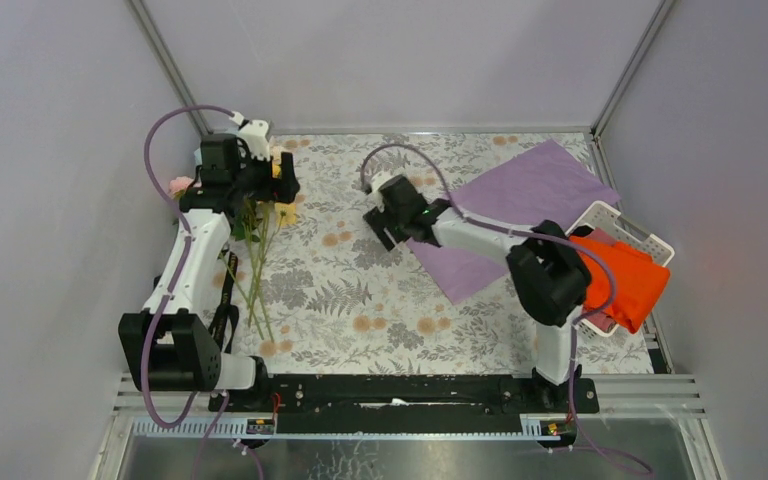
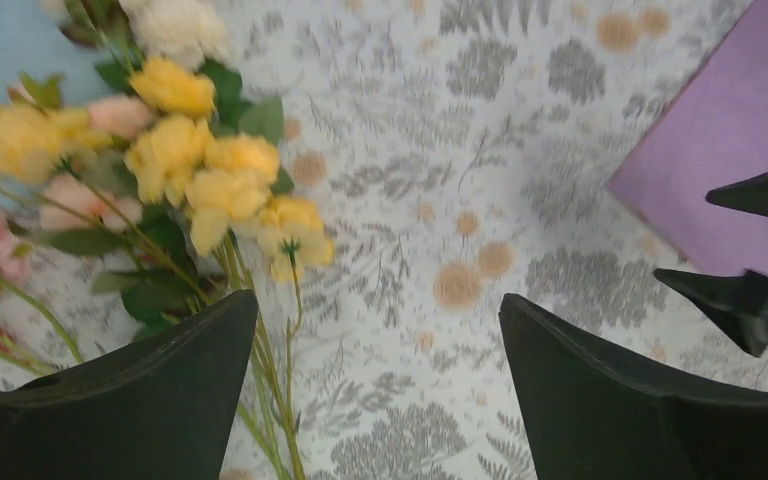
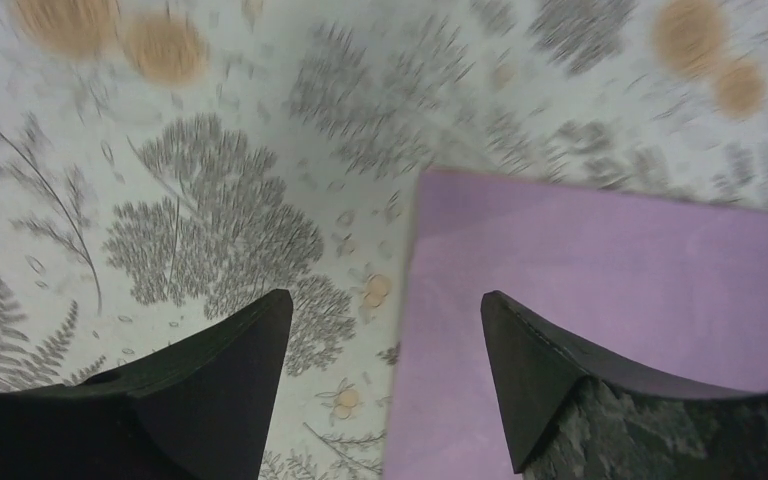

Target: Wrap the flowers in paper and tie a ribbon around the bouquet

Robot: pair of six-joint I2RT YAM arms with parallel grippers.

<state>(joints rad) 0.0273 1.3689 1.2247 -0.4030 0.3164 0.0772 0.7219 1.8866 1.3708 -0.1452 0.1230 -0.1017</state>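
**A:** The floral-print tablecloth (image 1: 360, 290) covers the whole bench, with plain grey walls around it. Where do the task's things lie?

**B:** The flowers (image 1: 257, 250) lie on the left side, blooms toward the far wall and stems trailing toward the arms. The paper (image 1: 540, 190) lies flat on the right, just beside a white basket (image 1: 615, 215) holding an orange cloth (image 1: 630, 280). The ribbon shows in no view.

**A:** And the claws?

**B:** The left gripper (image 2: 377, 300) stands wide apart above the cloth, with the stems running past its left finger and nothing clamped. The right gripper (image 3: 385, 297) is also apart and empty. It straddles the paper's left edge, one finger over the lilac sheet and the other over the cloth.

**A:** How will the sheet handle?

**B:** It is probably light and limp, and it lies flush, so there is little to bite. It likely wants a pinch at the edge or corner, lifted gently, since a thin sheet could crease or tear. The flowers look light too. The thin stems are the safer hold, below the leaves, because the blooms would crush.
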